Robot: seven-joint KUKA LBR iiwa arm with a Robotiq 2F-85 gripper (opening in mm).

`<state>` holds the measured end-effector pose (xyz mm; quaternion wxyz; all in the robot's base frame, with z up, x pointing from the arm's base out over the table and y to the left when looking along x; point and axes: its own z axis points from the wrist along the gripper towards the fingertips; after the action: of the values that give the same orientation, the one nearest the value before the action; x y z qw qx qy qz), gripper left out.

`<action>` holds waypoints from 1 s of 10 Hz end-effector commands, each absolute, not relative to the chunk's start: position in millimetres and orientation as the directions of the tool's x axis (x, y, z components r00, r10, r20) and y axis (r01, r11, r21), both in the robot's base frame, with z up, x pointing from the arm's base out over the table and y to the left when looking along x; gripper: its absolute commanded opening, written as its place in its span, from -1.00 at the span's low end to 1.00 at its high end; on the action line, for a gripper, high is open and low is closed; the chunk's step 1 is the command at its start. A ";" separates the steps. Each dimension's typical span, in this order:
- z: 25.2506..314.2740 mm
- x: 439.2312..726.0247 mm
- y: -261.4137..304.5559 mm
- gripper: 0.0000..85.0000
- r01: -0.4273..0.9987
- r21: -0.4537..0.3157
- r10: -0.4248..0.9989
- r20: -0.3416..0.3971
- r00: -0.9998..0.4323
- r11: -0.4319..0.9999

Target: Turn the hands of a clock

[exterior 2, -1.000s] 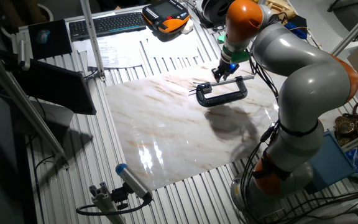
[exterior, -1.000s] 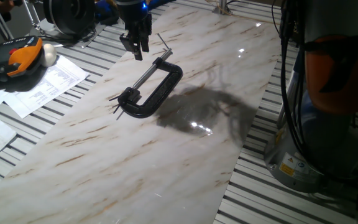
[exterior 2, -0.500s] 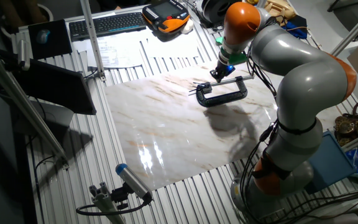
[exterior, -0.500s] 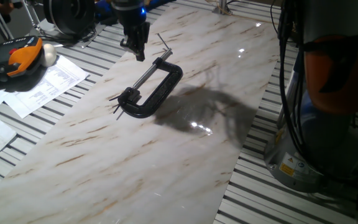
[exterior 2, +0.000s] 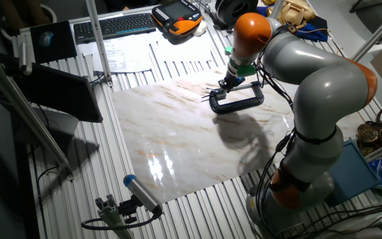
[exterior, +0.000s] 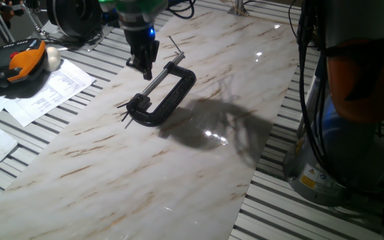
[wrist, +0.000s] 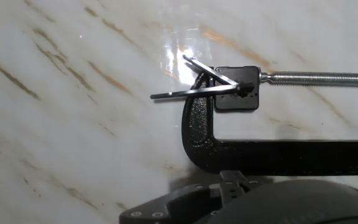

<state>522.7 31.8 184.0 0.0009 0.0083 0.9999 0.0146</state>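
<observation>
robot fingers (exterior: 141,67), fully shut, hover above a black clamp (exterior: 167,100) holding the clock (wrist: 236,96) hands (wrist: 197,92) on a marble bench (exterior: 179,173).

surface: marble-look slab (exterior: 179,167) | on it: black C-clamp (exterior: 169,100) w/ clock (wrist: 236,96)

Robotics lab: slotted aluminium bench (exterior 2: 178,66), teach pendant (exterior 2: 176,14).

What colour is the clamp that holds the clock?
Black, with a slightly textured finish; the C-clamp shows best in the hand view, its screw rod bare steel.
</observation>
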 end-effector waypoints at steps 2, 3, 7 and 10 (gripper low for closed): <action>175.6 524.4 38.9 -1.00 0.036 0.023 0.036 -0.006 -0.999 0.999; 171.6 526.6 41.5 -1.00 0.044 0.023 0.044 -0.004 -0.999 0.999; 145.9 534.7 49.2 -1.00 0.045 -0.006 0.045 -0.028 -0.999 0.999; 144.4 538.5 56.4 -1.00 0.084 -0.014 0.084 -0.002 -0.996 0.996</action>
<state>538.8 56.8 143.9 0.0006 0.0437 0.9990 -0.0071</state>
